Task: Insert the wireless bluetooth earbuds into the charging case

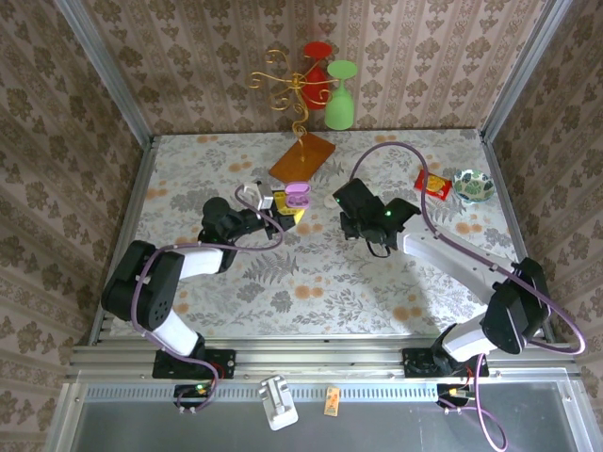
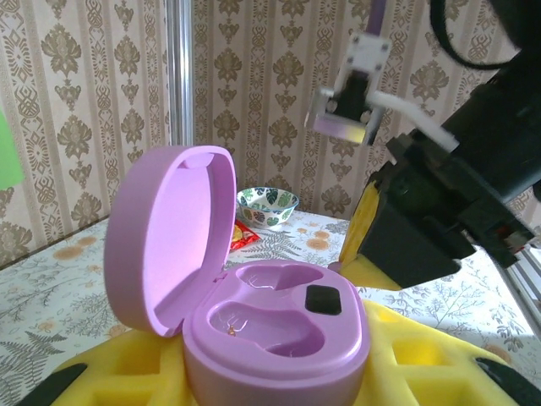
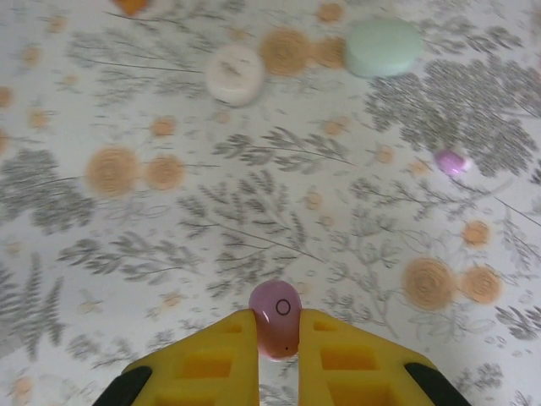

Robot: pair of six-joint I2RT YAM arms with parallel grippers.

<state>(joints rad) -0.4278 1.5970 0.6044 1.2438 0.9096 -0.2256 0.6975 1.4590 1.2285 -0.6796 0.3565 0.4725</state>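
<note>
The charging case [image 2: 254, 313] is coloured lilac throughout, with one black patch inside. Behind the case, a white bowl [image 2: 267, 205] patterned with green leaves is seen. The tablecloth [image 3: 254, 211] is printed with grey ferns and orange flowers on white. The earbud [image 3: 276, 320] is pink, and the fingers [image 3: 211, 364] of the right gripper [image 3: 277, 321] are yellow.

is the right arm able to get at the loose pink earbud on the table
Probably not yet: nothing blocks the loose earbud, but the right end effector is shut on another earbud.
</note>
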